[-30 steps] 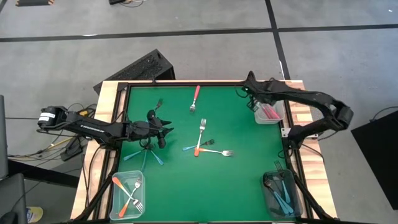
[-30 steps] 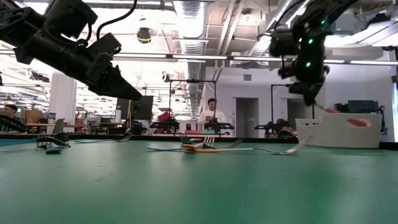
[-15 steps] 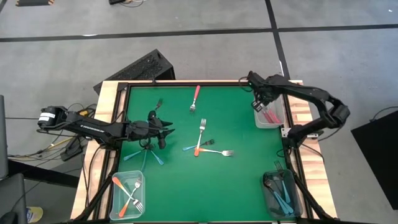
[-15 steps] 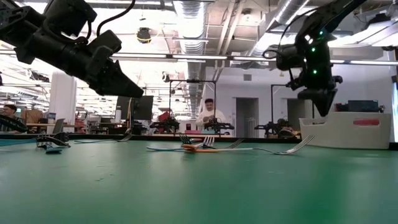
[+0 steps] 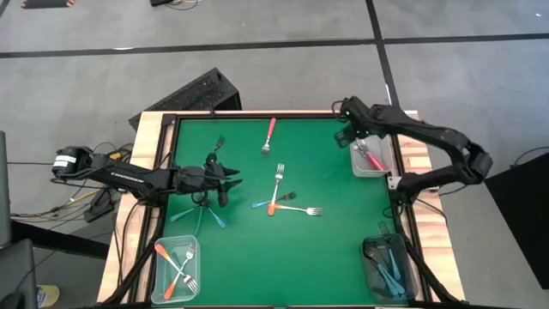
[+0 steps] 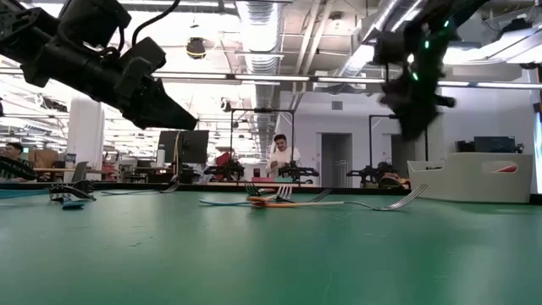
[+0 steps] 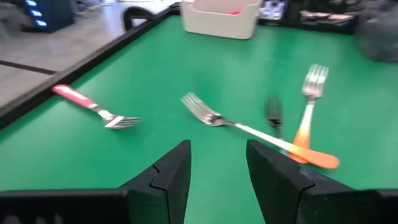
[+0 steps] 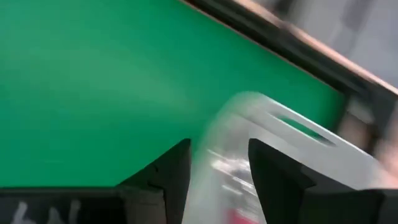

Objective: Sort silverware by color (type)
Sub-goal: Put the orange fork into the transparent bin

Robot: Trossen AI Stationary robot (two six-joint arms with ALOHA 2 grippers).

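I had the right gripper (image 5: 353,133) partly open and empty at the far right, just beside the bin (image 5: 380,164) holding pink forks (image 5: 371,155). My left gripper (image 5: 232,181) hung parted and empty at the table's left. A pink fork (image 5: 269,136) lay far, and mid-table an orange fork (image 5: 276,190) crossed a blue one (image 5: 273,202).
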